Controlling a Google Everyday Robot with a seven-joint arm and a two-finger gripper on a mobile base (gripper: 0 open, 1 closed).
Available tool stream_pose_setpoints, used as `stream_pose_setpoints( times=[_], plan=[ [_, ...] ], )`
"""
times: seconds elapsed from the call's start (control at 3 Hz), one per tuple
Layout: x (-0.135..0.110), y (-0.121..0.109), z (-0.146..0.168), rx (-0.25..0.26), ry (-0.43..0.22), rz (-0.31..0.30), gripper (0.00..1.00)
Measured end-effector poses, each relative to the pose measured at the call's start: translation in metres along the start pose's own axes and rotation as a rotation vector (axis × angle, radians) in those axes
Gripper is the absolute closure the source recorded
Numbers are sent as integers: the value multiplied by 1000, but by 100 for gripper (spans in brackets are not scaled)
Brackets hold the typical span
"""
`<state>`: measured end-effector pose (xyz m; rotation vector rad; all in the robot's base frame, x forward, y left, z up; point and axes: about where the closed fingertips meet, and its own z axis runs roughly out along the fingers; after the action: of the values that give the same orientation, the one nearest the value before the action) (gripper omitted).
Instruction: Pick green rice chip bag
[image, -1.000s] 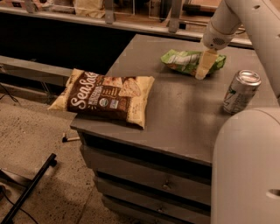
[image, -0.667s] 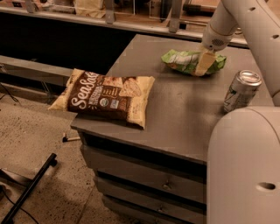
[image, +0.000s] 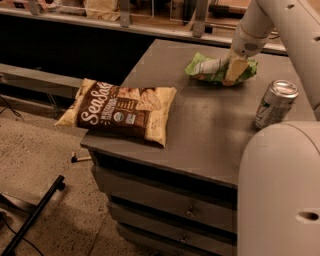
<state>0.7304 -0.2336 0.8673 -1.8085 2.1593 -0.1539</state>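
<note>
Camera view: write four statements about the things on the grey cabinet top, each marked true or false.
1. The small crinkled green rice chip bag lies toward the far edge of the grey cabinet top. True.
2. The gripper hangs above the silver drink can. False: it is down at the green bag.
3. The large brown-and-cream chip bag overhangs the top's left edge. True.
4. The can lies on its side. False: it stands upright.

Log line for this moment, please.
gripper: at green bag | green bag: lying on table | can: upright | brown bag: table edge
</note>
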Motion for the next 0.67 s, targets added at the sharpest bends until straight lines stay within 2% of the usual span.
stream_pose_setpoints(
  times=[0.33,0.67],
  plan=[
    [-19,5,-36,39,-98,-44,86],
    [-28,8,-64,78,-163,-57,100]
  ],
)
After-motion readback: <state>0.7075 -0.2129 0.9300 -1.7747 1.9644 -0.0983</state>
